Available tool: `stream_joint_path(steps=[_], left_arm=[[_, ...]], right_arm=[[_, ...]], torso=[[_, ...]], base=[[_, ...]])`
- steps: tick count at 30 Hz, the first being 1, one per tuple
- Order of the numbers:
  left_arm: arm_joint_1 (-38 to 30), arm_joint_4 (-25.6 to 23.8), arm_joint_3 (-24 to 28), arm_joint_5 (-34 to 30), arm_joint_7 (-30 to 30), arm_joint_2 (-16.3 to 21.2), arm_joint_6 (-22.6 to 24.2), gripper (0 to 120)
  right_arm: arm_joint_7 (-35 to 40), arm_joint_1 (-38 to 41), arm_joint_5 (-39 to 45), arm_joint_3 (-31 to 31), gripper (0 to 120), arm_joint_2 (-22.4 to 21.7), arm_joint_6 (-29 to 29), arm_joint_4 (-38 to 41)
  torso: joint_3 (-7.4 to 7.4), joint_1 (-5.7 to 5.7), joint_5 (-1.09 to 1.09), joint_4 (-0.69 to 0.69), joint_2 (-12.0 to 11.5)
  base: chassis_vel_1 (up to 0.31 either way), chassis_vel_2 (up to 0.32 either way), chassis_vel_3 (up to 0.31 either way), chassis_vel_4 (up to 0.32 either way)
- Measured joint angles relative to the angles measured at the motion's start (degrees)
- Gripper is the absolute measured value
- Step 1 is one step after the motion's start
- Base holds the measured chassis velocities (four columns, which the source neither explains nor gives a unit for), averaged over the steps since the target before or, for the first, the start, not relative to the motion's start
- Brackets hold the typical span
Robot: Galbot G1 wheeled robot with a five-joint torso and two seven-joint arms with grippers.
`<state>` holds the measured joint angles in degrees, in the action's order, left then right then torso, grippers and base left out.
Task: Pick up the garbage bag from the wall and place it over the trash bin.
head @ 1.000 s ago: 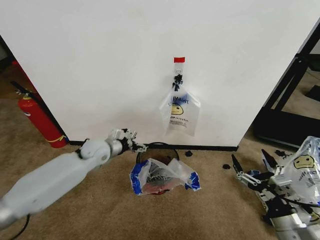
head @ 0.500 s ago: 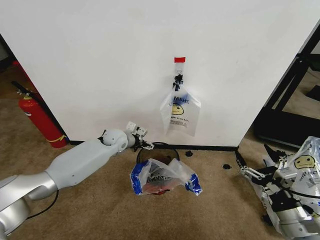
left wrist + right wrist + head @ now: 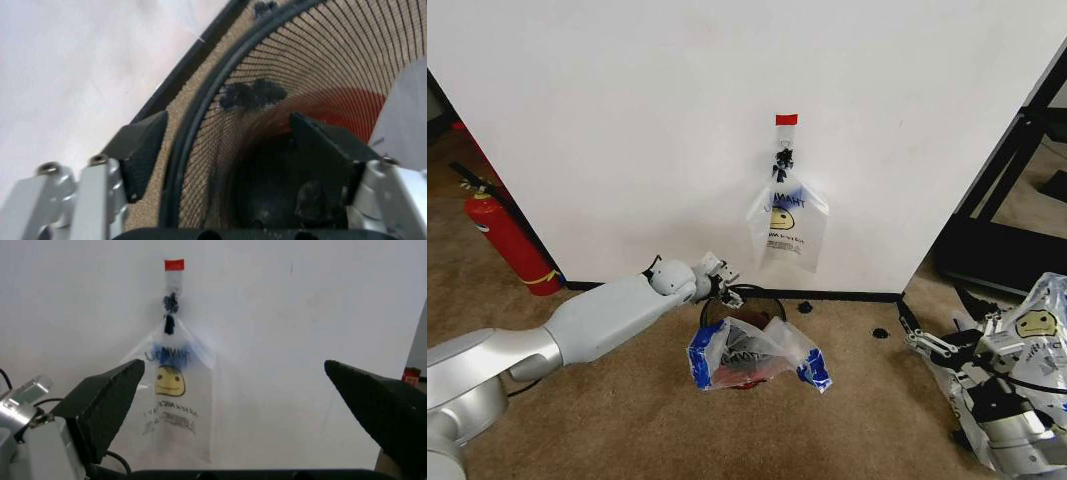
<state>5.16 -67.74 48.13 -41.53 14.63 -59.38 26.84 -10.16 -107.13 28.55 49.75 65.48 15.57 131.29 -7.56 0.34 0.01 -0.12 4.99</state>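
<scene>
Head view: your left gripper sits at the bin's rim, centre frame, beside the bag draped over it; another bag hangs on the wall. Right gripper waits lower right.

Left wrist: jaws spread, straddling the rim, likely to seat plastic.

Right wrist: fingers wide apart, holding nothing.

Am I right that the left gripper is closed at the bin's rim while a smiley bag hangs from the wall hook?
Not quite: the left gripper is open, its fingers straddling the trash bin rim, as the left wrist view shows. A smiley bag does hang from the wall hook.
</scene>
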Motion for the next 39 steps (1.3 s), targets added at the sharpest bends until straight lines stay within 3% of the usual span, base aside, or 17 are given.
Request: stream_joint_path(steps=[4, 7, 20, 26, 29, 39], left_arm=[[-0.4, 2.5, 0.7, 2.0, 0.1, -1.8, -0.9, 63], [-1.4, 4.1, 1.2, 2.1, 0.4, -3.0, -1.0, 50], [-1.4, 1.6, 1.8, -0.1, 0.7, -0.5, -0.5, 11], [0.1, -2.5, -0.5, -3.1, -1.1, 3.0, 1.5, 8], [2.7, -5.4, -4.0, -5.6, -3.5, 5.3, 3.4, 7], [10.1, -10.9, -15.1, -12.5, -10.0, 7.8, 8.3, 4]], right_arm=[[-0.2, -0.4, 0.4, 0.2, 100, 0.1, 0.0, 0.6], [-0.4, -0.7, 0.7, 0.4, 100, 0.1, 0.0, 0.9], [-0.5, -0.3, 0.8, -0.7, 100, 0.1, -0.5, 0.8], [-0.3, 0.1, 0.5, -1.6, 100, 0.4, -0.9, 0.5], [-0.1, 0.2, 0.6, -1.8, 100, 0.4, -1.1, 0.4], [0.3, 0.4, 0.7, -2.6, 100, 0.4, -1.6, 0.5]], torso=[[0.00, 0.00, -0.02, 0.00, 0.0], [0.00, 0.00, 0.00, -0.02, 0.0], [0.01, 0.00, -0.03, -0.02, 0.0], [0.00, 0.00, -0.02, 0.00, 0.0], [0.00, 0.00, -0.01, 0.00, 0.0], [0.00, 0.00, -0.01, 0.00, 0.0]], base=[[0.000, 0.000, 0.000, 0.000], [0.000, 0.000, 0.000, 0.000], [0.000, 0.000, 0.000, 0.000], [0.000, 0.000, 0.000, 0.000], [0.000, 0.000, 0.000, 0.000], [0.000, 0.000, 0.000, 0.000]])
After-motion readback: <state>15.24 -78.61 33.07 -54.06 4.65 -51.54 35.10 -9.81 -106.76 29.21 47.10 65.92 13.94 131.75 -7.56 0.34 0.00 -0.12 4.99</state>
